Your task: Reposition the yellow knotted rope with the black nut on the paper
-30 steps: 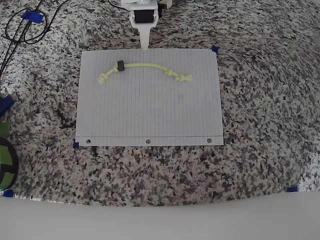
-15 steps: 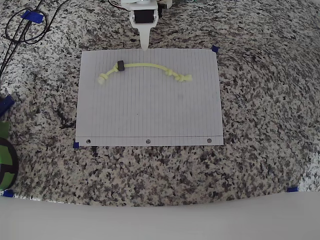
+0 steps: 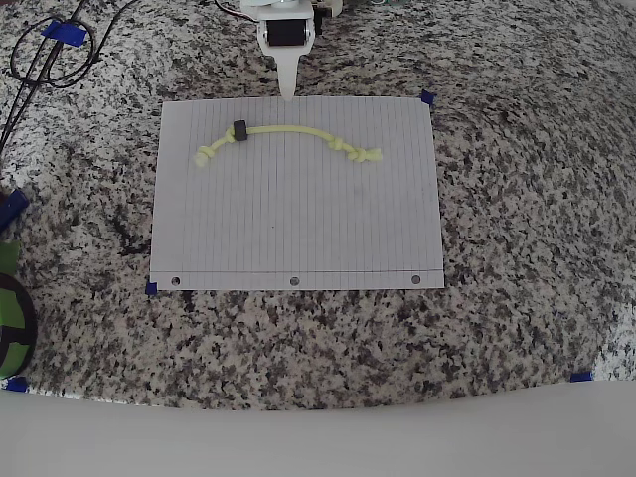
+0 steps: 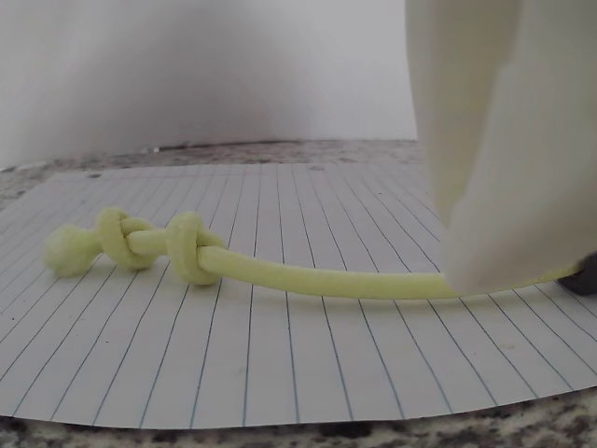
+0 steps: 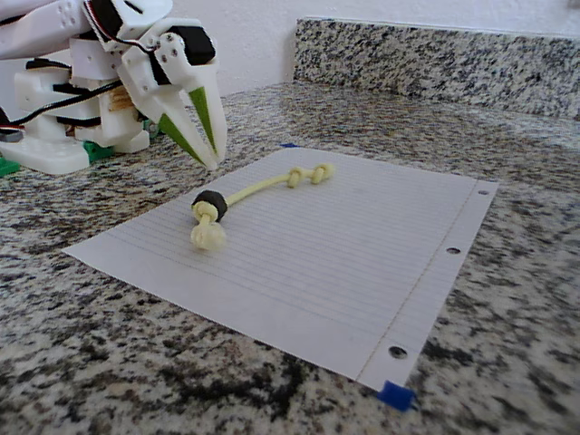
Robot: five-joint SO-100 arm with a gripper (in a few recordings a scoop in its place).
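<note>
In the overhead view the paper (image 3: 295, 194) lies flat on the speckled granite surface (image 3: 517, 199), its three punched holes along the lower edge. The rope (image 3: 288, 134) arches across the upper part of the sheet, with knots at both ends and the black nut (image 3: 238, 131) threaded near its left end. The white claw (image 3: 287, 91) points down at the paper's top edge, just above the middle of the rope and not touching it. Small blue tape pieces (image 3: 427, 97) sit at paper corners and farther out on the surface. Black cables (image 3: 40, 60) loop at the top left, well away from the sheet, and a green and black object (image 3: 10, 323) sits at the left edge. Nothing lies between the claw and the rope.

In the wrist view the rope (image 4: 280, 271) runs across the lined paper (image 4: 233, 355) with its double knot at the left. A white finger (image 4: 494, 149) fills the right side and hides the rope's far part; a dark bit at the right edge may be the nut.

In the fixed view the claw (image 5: 204, 145) hangs just beyond the paper's (image 5: 362, 245) far edge, its two fingers tapering to nearly meeting tips, holding nothing. The rope (image 5: 258, 195) and nut (image 5: 209, 203) lie on the sheet close below it.

Compared with the earlier overhead pictures, rope, nut, paper and claw sit in the same places.
</note>
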